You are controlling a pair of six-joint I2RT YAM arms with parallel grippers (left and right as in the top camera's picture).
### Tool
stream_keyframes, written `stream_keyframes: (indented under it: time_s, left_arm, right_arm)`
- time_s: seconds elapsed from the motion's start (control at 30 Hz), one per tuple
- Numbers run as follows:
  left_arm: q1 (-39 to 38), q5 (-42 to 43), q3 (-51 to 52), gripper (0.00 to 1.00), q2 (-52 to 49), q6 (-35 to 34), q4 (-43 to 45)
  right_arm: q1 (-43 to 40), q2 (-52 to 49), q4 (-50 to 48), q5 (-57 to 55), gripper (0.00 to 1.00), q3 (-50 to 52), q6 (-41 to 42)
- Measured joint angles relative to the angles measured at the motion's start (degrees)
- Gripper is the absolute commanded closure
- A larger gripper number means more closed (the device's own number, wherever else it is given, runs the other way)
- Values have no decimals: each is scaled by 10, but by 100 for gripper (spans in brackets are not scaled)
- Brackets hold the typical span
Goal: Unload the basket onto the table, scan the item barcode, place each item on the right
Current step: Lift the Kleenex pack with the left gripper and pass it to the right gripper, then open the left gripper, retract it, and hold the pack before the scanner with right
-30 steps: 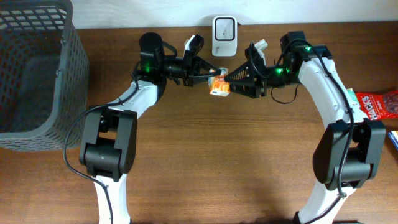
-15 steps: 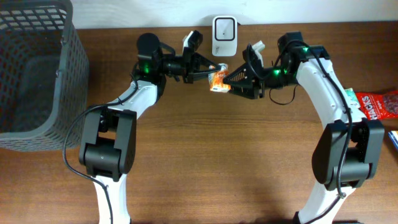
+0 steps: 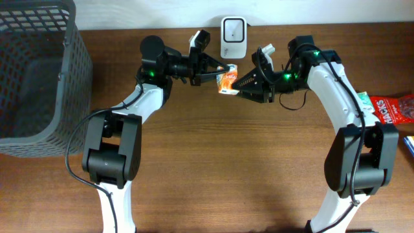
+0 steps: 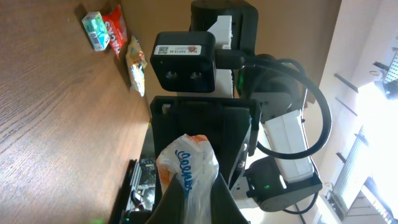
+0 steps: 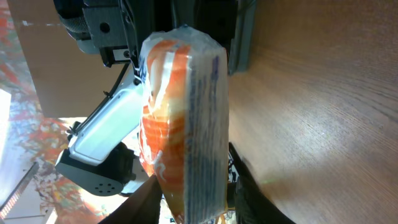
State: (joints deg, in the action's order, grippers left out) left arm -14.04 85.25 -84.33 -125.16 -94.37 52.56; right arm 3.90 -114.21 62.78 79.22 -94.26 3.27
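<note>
Pinching snack packet (image 3: 226,82) | left claw (image 3: 224,72) | right claw (image 3: 237,82) flanking | scanner (image 3: 233,29) at far edge

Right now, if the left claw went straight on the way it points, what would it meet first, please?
Most likely the right claw, facing it head-on just beyond the orange packet that the left claw holds. The gap between them is hard to judge.

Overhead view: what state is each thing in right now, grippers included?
scanner, standing upright
snack packet, off the table, held up near the scanner
left gripper, shut on the snack packet
right gripper, fingers either side of the snack packet, grip unclear
basket, upright
</note>
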Motion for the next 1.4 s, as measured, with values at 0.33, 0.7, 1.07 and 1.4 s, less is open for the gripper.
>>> stream_keyframes:
  time_s: [0.33,0.7,1.07,1.4]
  left_arm:
    - [0,0,0,96,0,-9,0]
    - [2,2,0,1,0,2,87]
    - [55,6,0,1,-2,6,122]
    - [51,-61,-3,1,-2,186,-235]
  right_arm:
    - [0,0,-21,5,91,0,3]
    - [0,-1,-23,-75,96,2,46]
    - [5,-4,17,-364,96,-61,127]
    - [4,-4,83,-522,96,-177,143]
